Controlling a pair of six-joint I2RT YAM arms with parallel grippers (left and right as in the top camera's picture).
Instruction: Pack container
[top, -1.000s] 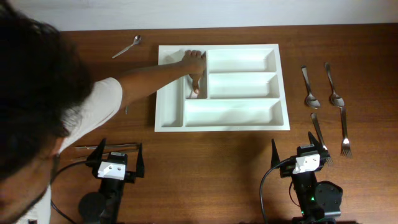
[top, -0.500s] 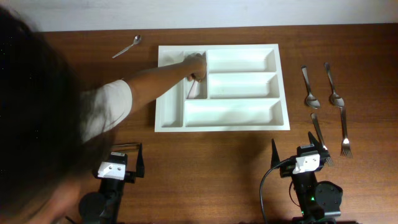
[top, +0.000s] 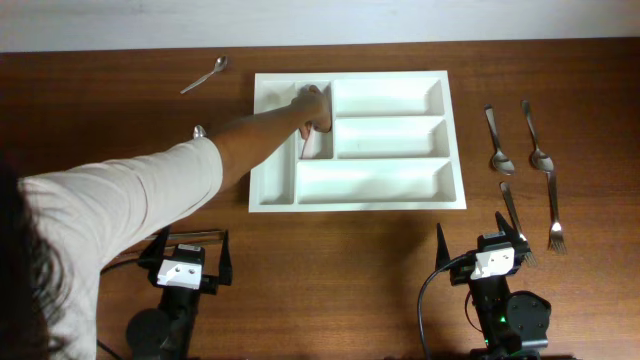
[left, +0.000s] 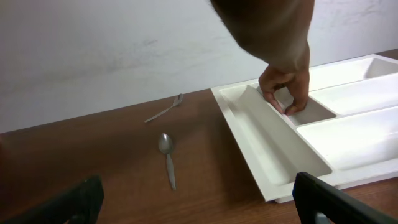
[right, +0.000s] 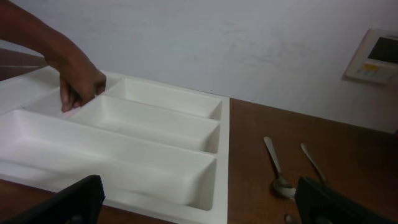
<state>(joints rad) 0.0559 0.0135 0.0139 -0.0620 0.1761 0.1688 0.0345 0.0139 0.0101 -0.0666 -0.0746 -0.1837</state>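
My left gripper (top: 192, 243) and right gripper (top: 480, 240) are spread apart, holding nothing, by the tabletop's (top: 330, 270) near edge. The white tray (top: 360, 204) lies near the far edge, a person's hand (top: 313, 103) in it.

Overhead straight down; low wrist views sharing the container (top: 385, 140)

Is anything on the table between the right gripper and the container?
No. The overhead view shows only bare table between the right gripper and the container.
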